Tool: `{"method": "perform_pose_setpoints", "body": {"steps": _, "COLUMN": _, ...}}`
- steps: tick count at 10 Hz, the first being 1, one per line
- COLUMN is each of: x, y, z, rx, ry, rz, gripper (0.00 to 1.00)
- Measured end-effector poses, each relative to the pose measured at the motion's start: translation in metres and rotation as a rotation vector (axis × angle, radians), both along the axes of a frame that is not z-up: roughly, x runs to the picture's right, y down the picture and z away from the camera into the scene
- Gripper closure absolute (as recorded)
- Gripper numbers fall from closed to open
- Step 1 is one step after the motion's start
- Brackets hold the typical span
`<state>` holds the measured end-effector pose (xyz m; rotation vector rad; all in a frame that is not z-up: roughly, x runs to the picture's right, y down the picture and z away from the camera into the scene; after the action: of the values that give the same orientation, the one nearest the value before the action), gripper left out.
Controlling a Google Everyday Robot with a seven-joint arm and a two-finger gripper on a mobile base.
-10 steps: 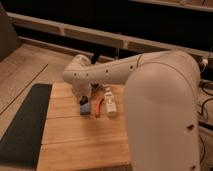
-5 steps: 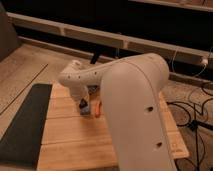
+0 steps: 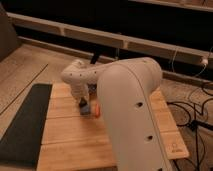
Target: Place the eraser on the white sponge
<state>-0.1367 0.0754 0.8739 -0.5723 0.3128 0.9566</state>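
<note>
Claw over matt wood table

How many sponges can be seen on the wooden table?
1. The bluish sponge lies near the middle of the wooden table, directly under the tool, beside a small orange thing. The big white arm covers part of the table's right side, so others may be hidden.

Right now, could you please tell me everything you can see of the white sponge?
Only a corner of the white sponge shows: a small, flat, bluish-grey pad lying on the wooden table, near its middle. The gripper is directly over it, hiding most of it; contact cannot be confirmed. An orange-red object lies at its right side, and the big white arm hides part of the table beyond.
</note>
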Motion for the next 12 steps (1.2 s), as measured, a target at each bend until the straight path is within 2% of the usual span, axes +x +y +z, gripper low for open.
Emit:
{"method": "perform_pose_setpoints", "body": {"steps": 3, "x": 0.007, "y": 0.006, "z": 0.01, "rx": -0.033, "ry": 0.007, "rz": -0.002, "gripper": 1.0}}
{"method": "perform_pose_setpoints", "body": {"steps": 4, "x": 0.01, "y": 0.008, "z": 0.013, "rx": -0.044, "ry": 0.015, "rz": -0.005, "gripper": 0.98}}
{"method": "perform_pose_setpoints", "body": {"steps": 5, "x": 0.013, "y": 0.009, "z": 0.015, "rx": -0.052, "ry": 0.023, "rz": -0.008, "gripper": 0.91}}
{"method": "perform_pose_setpoints", "body": {"steps": 8, "x": 0.017, "y": 0.01, "z": 0.02, "rx": -0.068, "ry": 0.045, "rz": -0.012, "gripper": 0.59}}
{"method": "perform_pose_setpoints", "body": {"steps": 11, "x": 0.014, "y": 0.011, "z": 0.021, "rx": -0.084, "ry": 0.041, "rz": -0.016, "gripper": 0.27}}
{"method": "perform_pose_setpoints", "body": {"steps": 12, "x": 0.013, "y": 0.011, "z": 0.021, "rx": -0.087, "ry": 0.038, "rz": -0.017, "gripper": 0.22}}
